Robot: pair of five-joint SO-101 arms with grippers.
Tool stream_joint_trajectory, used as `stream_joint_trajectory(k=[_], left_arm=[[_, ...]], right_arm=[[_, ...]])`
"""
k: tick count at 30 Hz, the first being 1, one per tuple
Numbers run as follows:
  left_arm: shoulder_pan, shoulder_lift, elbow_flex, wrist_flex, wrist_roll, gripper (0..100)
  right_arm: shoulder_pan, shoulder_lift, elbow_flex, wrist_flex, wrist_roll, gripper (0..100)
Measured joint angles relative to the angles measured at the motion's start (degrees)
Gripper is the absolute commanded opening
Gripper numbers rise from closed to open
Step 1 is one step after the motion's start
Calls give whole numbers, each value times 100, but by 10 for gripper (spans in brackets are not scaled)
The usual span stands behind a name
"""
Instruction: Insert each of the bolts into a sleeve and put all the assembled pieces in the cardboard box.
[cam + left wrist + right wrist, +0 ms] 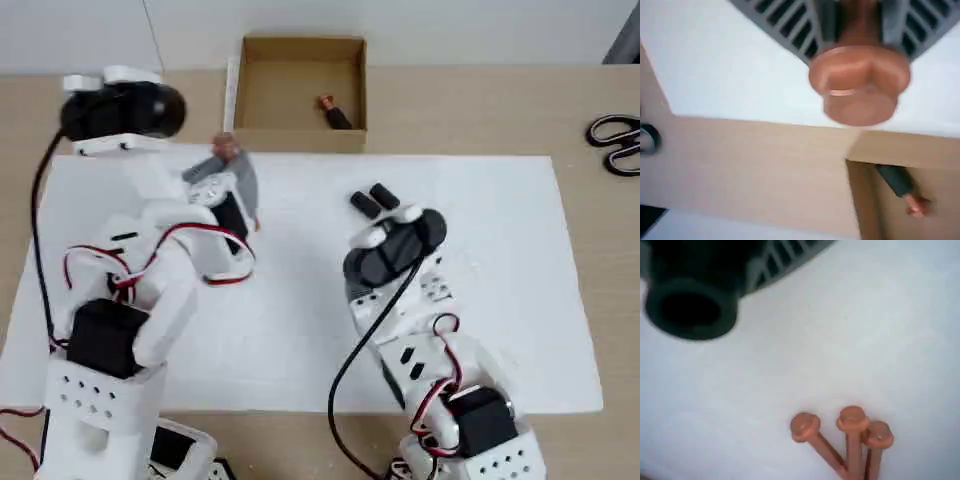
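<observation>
Near box (300, 140), left gripper (229, 160) clamps copper flanged bolt (860, 85); right gripper (377, 203) grips black hollow sleeve (690, 307).

I count three loose bolts (852, 437) under the right claw (378, 203), one bolt (859, 82) gripped in the left claw (228, 160), one sleeved bolt (335, 113) in the single box (252, 90), and two bare sleeves (364, 205) at the right claw's tip.

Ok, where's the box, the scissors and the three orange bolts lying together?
Box (300, 141): high view, its front wall.
Scissors (610, 146): high view, where the black handles meet.
Bolts (852, 419): right wrist view, head of the middle one.
</observation>
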Motion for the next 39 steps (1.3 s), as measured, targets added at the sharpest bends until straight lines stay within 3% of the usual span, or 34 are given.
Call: stream_joint_trajectory(k=[5,13,19,31,39], left_arm=[[290,0,501,-343,0,6],[589,-9,1820,-1943,0,6],[1002,-9,2075,-2075,0,6],[1037,-9,2356,-2084,0,6],[1398,-308,2365,-2242,0,6]], right_arm=[[-431,-492,492,-123,0,4],[-738,-985,1081,-123,-26,4],[-738,-1275,1222,-123,-26,4],[-738,-1407,1345,-149,-44,4],[-738,-1407,1433,-158,-545,4]])
